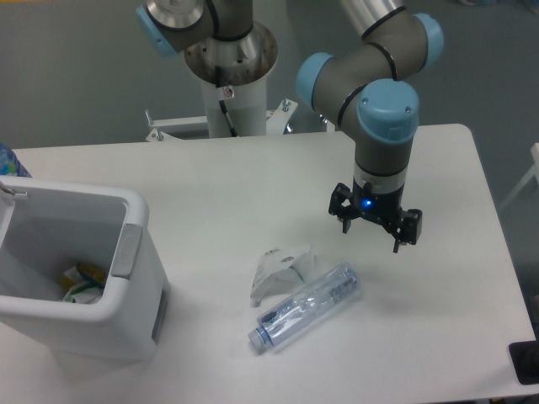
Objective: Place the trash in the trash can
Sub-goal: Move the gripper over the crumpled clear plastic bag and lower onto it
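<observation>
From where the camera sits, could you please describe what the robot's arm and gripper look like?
The arm is built of thick grey metallic tube segments, joined by rounded joints with light blue end caps. Its wrist ends in a dark band with a small glowing blue light. Below that sits the gripper, black, with two short angular fingers. The arm's base is a white column, with a thin dark cable running down it.
</observation>
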`<action>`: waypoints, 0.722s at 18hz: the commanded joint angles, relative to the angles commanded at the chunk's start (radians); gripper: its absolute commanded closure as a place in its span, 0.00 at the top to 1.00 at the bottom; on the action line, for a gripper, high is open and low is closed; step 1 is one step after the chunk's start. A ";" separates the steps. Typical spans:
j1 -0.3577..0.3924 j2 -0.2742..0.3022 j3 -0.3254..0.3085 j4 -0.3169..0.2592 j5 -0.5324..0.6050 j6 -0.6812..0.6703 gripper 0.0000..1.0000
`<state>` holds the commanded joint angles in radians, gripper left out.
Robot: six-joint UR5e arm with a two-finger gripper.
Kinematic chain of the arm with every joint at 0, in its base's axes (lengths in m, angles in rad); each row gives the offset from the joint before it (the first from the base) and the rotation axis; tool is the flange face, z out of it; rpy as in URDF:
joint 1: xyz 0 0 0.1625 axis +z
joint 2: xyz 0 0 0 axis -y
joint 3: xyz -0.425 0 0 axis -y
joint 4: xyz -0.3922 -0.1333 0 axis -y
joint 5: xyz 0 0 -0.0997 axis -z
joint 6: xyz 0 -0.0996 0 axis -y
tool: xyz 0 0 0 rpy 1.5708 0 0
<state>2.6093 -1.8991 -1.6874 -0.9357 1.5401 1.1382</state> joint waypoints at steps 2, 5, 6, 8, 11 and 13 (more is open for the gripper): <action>-0.002 0.000 -0.002 0.000 -0.002 0.000 1.00; -0.003 0.003 -0.017 0.002 -0.003 0.002 1.00; -0.012 0.005 -0.023 0.002 -0.005 0.002 1.00; -0.021 0.009 -0.044 0.005 -0.009 -0.003 1.00; -0.037 0.020 -0.112 0.049 -0.024 -0.005 1.00; -0.054 0.021 -0.150 0.089 -0.031 -0.027 1.00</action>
<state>2.5557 -1.8776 -1.8376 -0.8469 1.5095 1.1107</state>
